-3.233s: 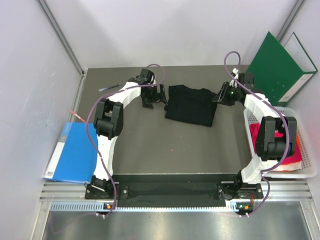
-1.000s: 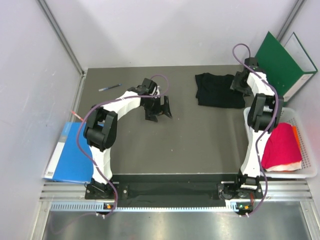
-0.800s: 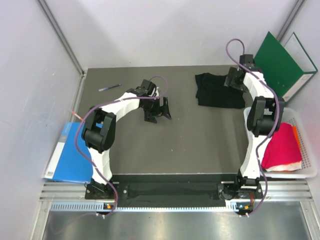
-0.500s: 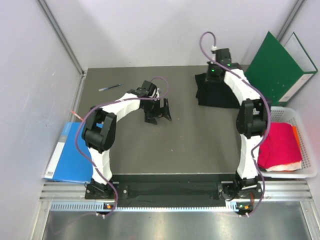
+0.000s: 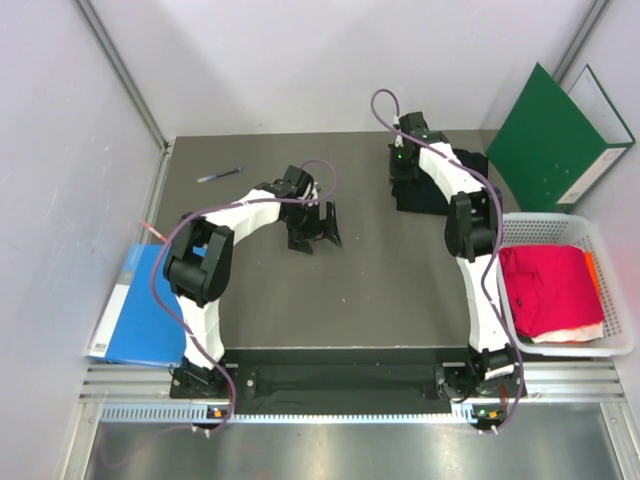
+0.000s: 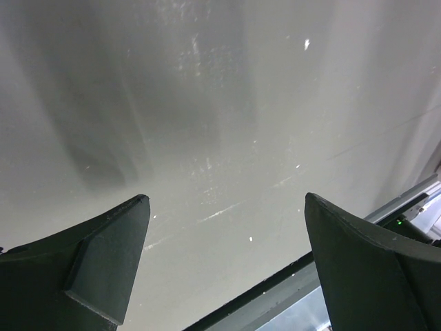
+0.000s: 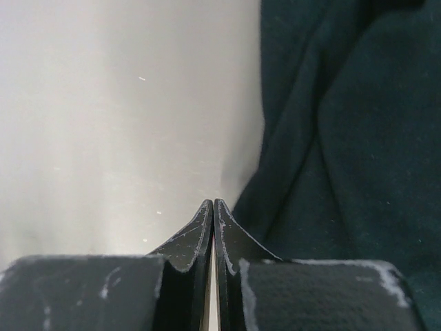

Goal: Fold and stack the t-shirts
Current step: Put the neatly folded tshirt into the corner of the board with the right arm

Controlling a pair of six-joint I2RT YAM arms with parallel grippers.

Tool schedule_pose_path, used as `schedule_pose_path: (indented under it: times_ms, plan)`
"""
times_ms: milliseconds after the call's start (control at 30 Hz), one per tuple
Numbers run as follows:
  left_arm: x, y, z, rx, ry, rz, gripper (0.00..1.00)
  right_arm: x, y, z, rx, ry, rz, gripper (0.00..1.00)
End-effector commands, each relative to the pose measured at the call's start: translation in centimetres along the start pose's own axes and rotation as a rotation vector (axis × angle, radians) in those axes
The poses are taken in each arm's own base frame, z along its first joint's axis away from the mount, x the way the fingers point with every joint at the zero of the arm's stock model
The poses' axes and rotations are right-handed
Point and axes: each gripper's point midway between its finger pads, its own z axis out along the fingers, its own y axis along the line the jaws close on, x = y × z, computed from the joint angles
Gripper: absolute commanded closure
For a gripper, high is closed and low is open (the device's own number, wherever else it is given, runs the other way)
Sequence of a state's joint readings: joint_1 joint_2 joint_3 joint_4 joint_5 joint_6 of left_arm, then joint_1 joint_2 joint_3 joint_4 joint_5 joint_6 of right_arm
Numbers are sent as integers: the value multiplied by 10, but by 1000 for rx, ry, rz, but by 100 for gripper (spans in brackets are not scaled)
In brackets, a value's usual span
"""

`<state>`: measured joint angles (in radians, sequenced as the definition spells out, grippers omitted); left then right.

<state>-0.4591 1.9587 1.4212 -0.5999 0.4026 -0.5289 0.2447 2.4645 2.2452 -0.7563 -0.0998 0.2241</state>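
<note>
One black t-shirt [image 7: 344, 138] lies beside closed right fingers [image 7: 191, 243]

White shell links and chunky black joint housings make up the left arm [image 5: 235, 212] and the right arm [image 5: 482, 300], each trailing a looping purple cable [image 5: 374, 104]. A green light [image 5: 400, 156] glows on the right wrist. Up close, the left gripper [image 6: 225, 198] has matte black wedge fingers, and the right gripper [image 7: 210, 202] shows pale scuffs along its black tips.
</note>
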Motion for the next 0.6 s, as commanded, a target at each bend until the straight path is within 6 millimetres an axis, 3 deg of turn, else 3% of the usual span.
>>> schedule_pose_path:
  times_ms: [0, 167, 567]
  plan:
    - [-6, -12, -17, 31, -59, 20, 2, 2, -11, -2, 48, 12, 11, 100]
    - [-5, -12, -18, 32, -60, 16, 2, 11, -35, -1, 118, 40, 40, 100]
    - [-3, -13, -15, 34, -54, 15, 2, 23, -126, -21, 279, 71, 122, 100]
